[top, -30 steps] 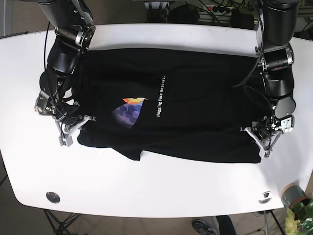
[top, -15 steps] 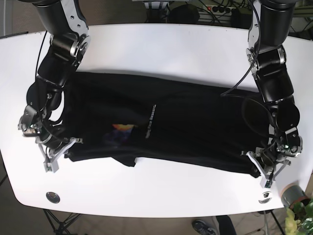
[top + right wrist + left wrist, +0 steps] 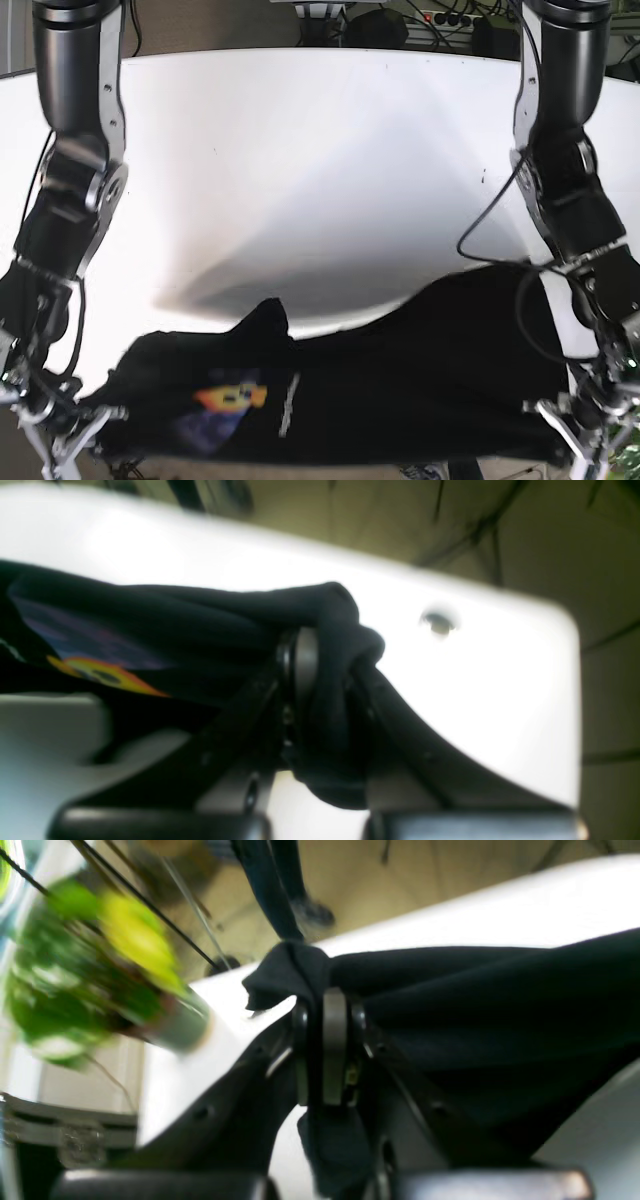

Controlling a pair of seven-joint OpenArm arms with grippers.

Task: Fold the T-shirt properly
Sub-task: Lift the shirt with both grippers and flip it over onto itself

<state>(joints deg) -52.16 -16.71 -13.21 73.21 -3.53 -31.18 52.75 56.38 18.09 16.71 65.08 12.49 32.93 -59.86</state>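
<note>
White tabletop (image 3: 320, 150) fills most of the base view, bare across its far half. Nearest the camera, black T-shirt (image 3: 330, 410) hangs stretched along the near table edge, print (image 3: 232, 398) facing up toward its left end. Right gripper (image 3: 75, 440) at bottom left, clamped on a bunched corner of fabric; wrist view shows cloth wrapped around the closed fingers (image 3: 300, 665). Left gripper (image 3: 578, 432) at bottom right, likewise pinching the opposite corner, fingers (image 3: 334, 1040) tight on the cloth. Blurred potted plant (image 3: 75, 965) beside the table corner. Both arms reach in from the far side.
</note>
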